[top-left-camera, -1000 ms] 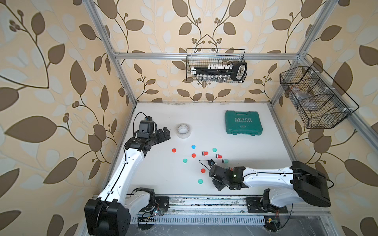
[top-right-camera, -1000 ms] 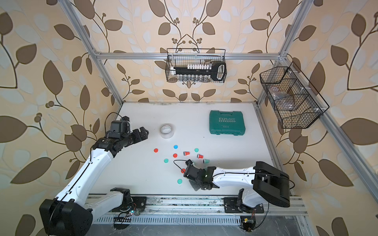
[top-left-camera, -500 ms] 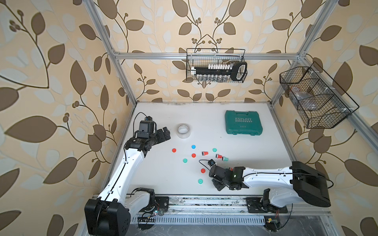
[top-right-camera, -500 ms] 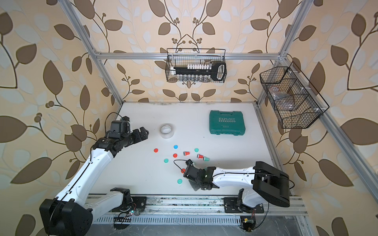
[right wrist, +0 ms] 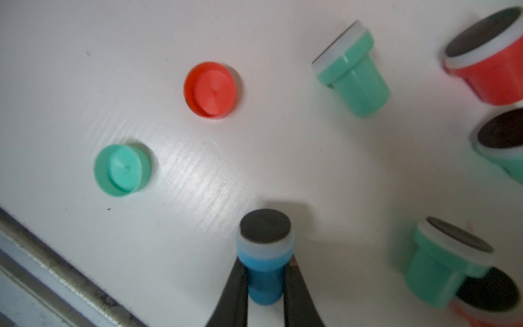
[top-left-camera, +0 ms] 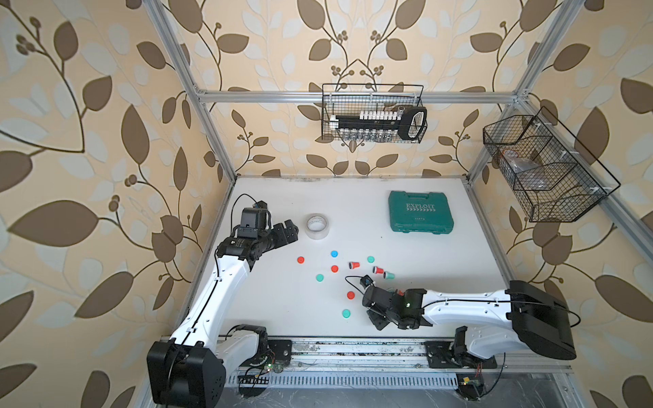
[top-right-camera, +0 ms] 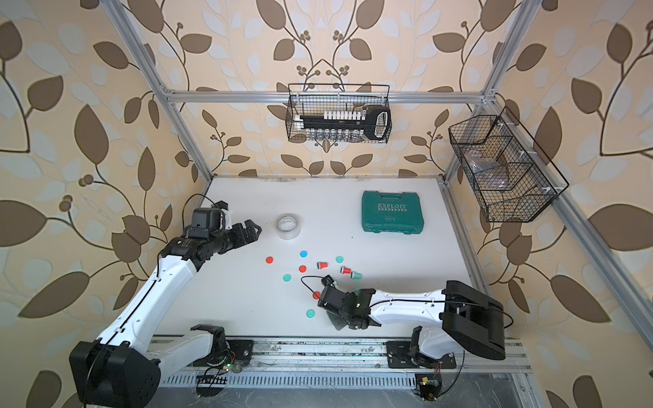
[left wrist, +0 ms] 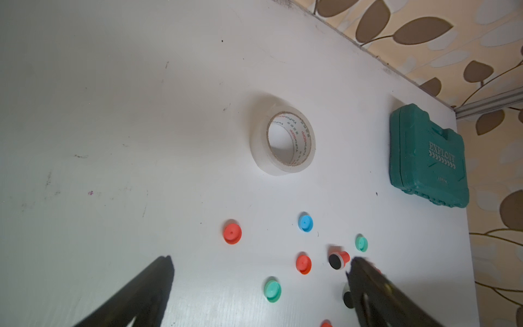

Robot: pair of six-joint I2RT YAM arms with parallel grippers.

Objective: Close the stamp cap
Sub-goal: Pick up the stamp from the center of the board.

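Note:
My right gripper point(right wrist: 265, 260) is shut on a blue stamp point(right wrist: 264, 264) by its handle, its black pad facing the wrist camera. In both top views this gripper point(top-left-camera: 376, 316) point(top-right-camera: 335, 319) sits low near the table's front edge, and the stamp is hidden under it. The blue cap point(top-left-camera: 334, 253) point(left wrist: 305, 222) lies apart, further back among the scattered caps. A red cap point(right wrist: 210, 89) and a green cap point(right wrist: 121, 170) lie just beyond the stamp. My left gripper point(top-left-camera: 288, 229) point(left wrist: 260, 262) hangs open and empty beside the tape roll.
Uncapped green stamps point(right wrist: 352, 76) point(right wrist: 441, 269) and a red stamp point(right wrist: 486, 62) lie close to the right gripper. A tape roll point(top-left-camera: 317, 226) and a green case point(top-left-camera: 420, 212) sit further back. The metal front rail point(right wrist: 56, 269) runs near the held stamp. Wire baskets point(top-left-camera: 372, 113) hang on the walls.
The right jaws have closed in on the blue stamp. The left arm has moved slightly.

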